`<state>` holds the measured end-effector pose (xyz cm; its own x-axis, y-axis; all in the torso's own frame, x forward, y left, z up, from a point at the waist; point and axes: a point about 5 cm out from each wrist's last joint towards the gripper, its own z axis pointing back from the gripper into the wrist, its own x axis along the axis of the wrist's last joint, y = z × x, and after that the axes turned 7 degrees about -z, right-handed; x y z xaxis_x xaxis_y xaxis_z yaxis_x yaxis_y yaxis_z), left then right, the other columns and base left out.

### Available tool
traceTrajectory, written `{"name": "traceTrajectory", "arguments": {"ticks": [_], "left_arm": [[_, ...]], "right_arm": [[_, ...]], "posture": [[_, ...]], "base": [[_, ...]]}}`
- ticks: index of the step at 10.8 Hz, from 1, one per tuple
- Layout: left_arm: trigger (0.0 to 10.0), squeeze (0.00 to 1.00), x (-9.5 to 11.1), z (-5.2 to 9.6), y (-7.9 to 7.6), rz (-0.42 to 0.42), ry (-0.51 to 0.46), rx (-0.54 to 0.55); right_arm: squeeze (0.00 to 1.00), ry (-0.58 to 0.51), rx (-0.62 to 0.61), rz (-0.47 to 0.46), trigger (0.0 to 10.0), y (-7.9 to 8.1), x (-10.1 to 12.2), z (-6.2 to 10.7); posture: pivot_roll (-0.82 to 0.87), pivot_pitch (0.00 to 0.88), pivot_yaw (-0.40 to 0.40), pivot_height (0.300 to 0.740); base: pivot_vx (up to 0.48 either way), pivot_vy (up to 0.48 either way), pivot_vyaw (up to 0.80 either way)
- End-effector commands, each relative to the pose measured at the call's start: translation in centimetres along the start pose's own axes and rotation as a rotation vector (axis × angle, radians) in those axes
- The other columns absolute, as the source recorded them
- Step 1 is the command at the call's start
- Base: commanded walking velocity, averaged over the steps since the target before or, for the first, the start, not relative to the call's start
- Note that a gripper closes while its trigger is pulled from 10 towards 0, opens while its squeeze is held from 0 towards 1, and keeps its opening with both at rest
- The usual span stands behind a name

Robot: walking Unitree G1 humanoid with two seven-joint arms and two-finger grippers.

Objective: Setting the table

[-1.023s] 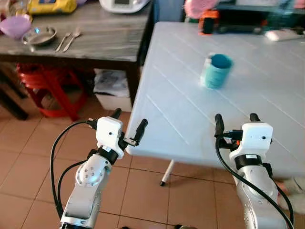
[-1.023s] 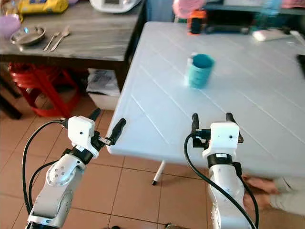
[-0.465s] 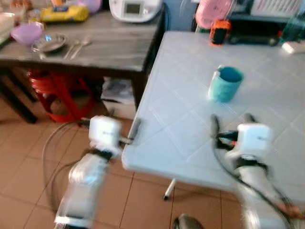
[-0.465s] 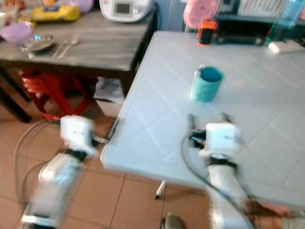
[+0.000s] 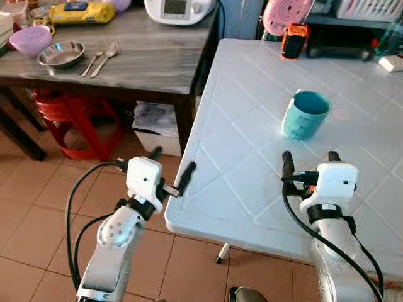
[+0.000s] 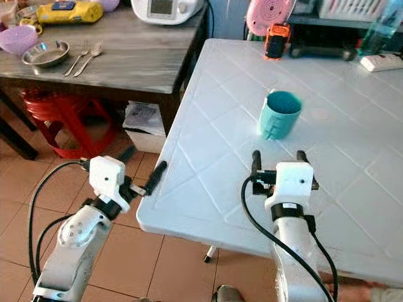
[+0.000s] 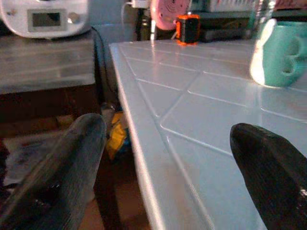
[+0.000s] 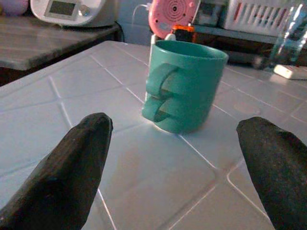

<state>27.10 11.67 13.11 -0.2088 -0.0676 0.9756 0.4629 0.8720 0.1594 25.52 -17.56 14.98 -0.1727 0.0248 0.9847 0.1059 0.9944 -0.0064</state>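
A teal mug [image 5: 305, 114] stands upright on the white table [image 5: 239, 132], its handle turned toward me. My right gripper [image 5: 310, 155] hovers low over the table just short of the mug, open and empty; in the right wrist view the mug [image 8: 184, 86] sits centred between the two fingers [image 8: 67, 177]. My left gripper [image 5: 174, 158] is open and empty at the table's near left edge, with one finger over the floor and one at the rim. The left wrist view looks along that edge, with the mug [image 7: 280, 52] far off to one side.
A dark wooden side table [image 5: 145, 56] at the left holds a steel bowl [image 5: 61, 53], a spoon and fork [image 5: 101, 58], a purple bowl [image 5: 30, 39], a yellow packet [image 5: 82, 11] and a white appliance [image 5: 179, 7]. A red stool [image 5: 69, 119] stands beneath it. An orange-black object [image 5: 295, 41] sits at the white table's far end.
The whole view shifted and blurred as the camera moved. The mug now lies closer in front of my right gripper. Both grippers stay open and empty.
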Motion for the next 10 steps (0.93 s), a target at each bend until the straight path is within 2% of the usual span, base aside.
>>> {"name": "traceTrajectory", "arguments": {"ticks": [1, 4, 7, 10], "left_arm": [[10.0, 0.0, -0.1, 0.2, -0.7, 0.033, -0.006, -0.071], [10.0, 0.0, -0.2, 1.0, -1.5, 0.096, -0.006, -0.197], [10.0, 0.0, -0.6, 1.6, -1.6, 0.099, 0.02, -0.196], [10.0, 0.0, -0.6, 2.3, -1.6, 0.112, 0.032, -0.213]], "right_arm": [[0.0, -0.016, -0.029, -0.006, 10.0, -0.1, 0.4, -0.5], [0.0, -0.039, -0.091, -0.013, 10.0, 0.0, 0.7, -1.9], [0.0, -0.033, -0.137, -0.038, 10.0, 0.3, 0.7, -3.2], [0.0, -0.033, -0.123, -0.061, 10.0, 1.4, 0.6, -4.8]], "posture": [[-0.16, 0.187, 0.047, 0.74], [-0.15, 0.203, 0.059, 0.74], [-0.14, 0.227, 0.065, 0.74], [-0.12, 0.257, 0.072, 0.74]], "base": [[0.0, 0.0, 0.0], [0.0, 0.0, 0.0], [0.0, 0.0, 0.0], [0.0, 0.0, 0.0]]}}
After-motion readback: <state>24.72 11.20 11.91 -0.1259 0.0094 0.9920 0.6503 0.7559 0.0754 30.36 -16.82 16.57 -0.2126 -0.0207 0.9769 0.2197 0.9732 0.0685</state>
